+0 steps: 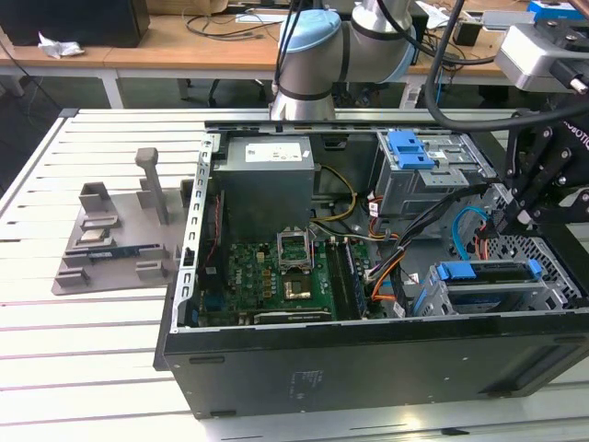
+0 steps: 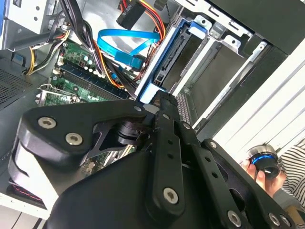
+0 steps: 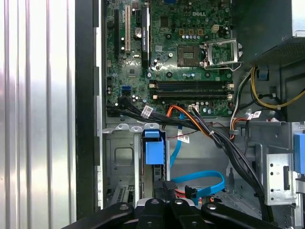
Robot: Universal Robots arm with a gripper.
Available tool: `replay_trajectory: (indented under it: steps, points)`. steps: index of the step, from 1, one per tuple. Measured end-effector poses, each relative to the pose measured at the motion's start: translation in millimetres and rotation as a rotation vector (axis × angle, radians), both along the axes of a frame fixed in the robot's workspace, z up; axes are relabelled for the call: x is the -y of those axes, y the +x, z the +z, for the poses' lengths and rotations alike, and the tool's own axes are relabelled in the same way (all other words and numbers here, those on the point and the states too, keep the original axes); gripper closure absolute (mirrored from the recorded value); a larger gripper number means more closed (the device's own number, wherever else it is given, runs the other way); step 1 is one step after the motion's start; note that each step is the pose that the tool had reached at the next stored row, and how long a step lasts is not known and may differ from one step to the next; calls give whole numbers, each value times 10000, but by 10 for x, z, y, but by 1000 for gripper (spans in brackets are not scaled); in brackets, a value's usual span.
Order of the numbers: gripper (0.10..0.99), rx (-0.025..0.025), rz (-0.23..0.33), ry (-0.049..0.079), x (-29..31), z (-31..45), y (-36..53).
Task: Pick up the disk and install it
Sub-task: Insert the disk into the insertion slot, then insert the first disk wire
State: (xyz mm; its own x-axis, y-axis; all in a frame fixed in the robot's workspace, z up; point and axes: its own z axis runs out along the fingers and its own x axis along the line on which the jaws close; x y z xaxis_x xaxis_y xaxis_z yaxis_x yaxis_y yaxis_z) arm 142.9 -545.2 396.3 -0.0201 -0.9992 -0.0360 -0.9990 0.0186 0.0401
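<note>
"One black sheet-steel computer case (image 1: 276,368) fills the exterior view's lower half. Why laid flat and open?"

"So its bays face up. The flat silver-grey disk with blue plastic rails (image 1: 488,273) sits in the perforated grey metal cage (image 1: 552,290), lower right. The black gripper (image 1: 508,219) hangs just above; gripping or not, I cannot tell."

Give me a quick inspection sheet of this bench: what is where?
Surface: white slatted table carrying an open computer case.
Job's things: disk with blue rails lies in the drive cage at the exterior view's right.
Clutter: grey parts stand on the table at the exterior view's left.
Grippers: gripper hangs close above the disk.
Cables: blue ribbon cable and an orange-black bundle beside the cage.
Surroundings: desk behind; a person's hand in the second wrist view.
</note>
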Motion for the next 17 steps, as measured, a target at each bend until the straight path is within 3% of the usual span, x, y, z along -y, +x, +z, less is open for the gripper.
replay_trajectory:
  steps: [7, 10, 11, 13, 17]
  points:
    - [973, 0, 0, 0, 0, 0, 3]
    - [784, 0, 0, 0, 0, 0, 4]
    - [784, -3, 2, 0, -7, -1, 19]
    - [784, -36, 1, 0, -39, -8, 100]
    - [784, -150, 0, -6, -194, -57, 389]
